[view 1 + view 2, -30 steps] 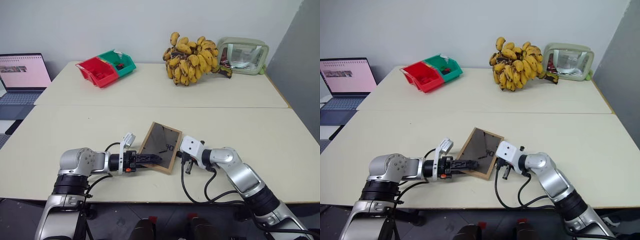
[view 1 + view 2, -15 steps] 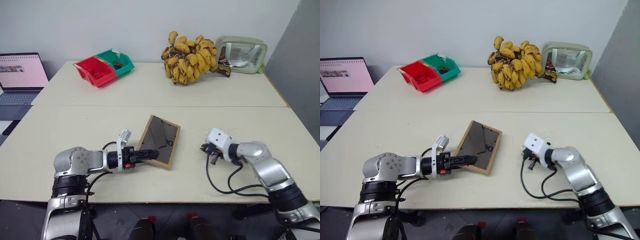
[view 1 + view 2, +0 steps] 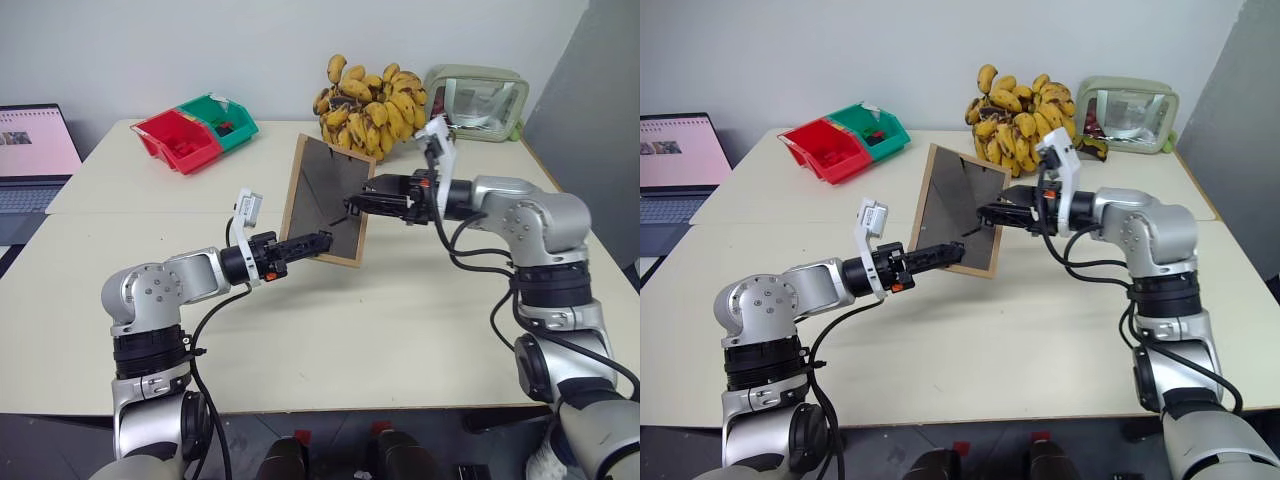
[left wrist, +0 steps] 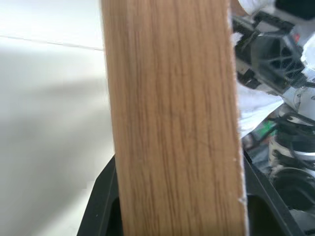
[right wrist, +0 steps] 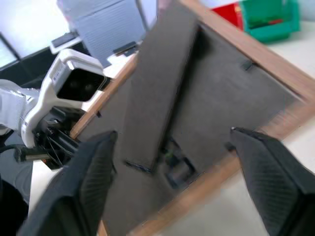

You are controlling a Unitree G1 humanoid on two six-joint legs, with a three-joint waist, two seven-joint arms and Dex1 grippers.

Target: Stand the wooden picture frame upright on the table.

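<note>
frame held in the air, right claw at its back

now the left gripper [image 3: 318, 241] is clamped on the lower edge of the wooden picture frame [image 3: 328, 200], holding it above the table [image 3: 400, 320], long axis near upright. from 3 o'clock the right gripper [image 3: 352, 204], fingers spread and empty, faces its dark back and fold-out stand.

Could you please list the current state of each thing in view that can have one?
Frame: lifted off the table, near upright, back facing the camera, stand folded flat.
Left gripper: shut on the frame's lower edge.
Right gripper: open, at the frame's back.
Laptop: open, screen lit.
Red bin and green bin: upright, side by side.
Clear box: standing, closed.
</note>
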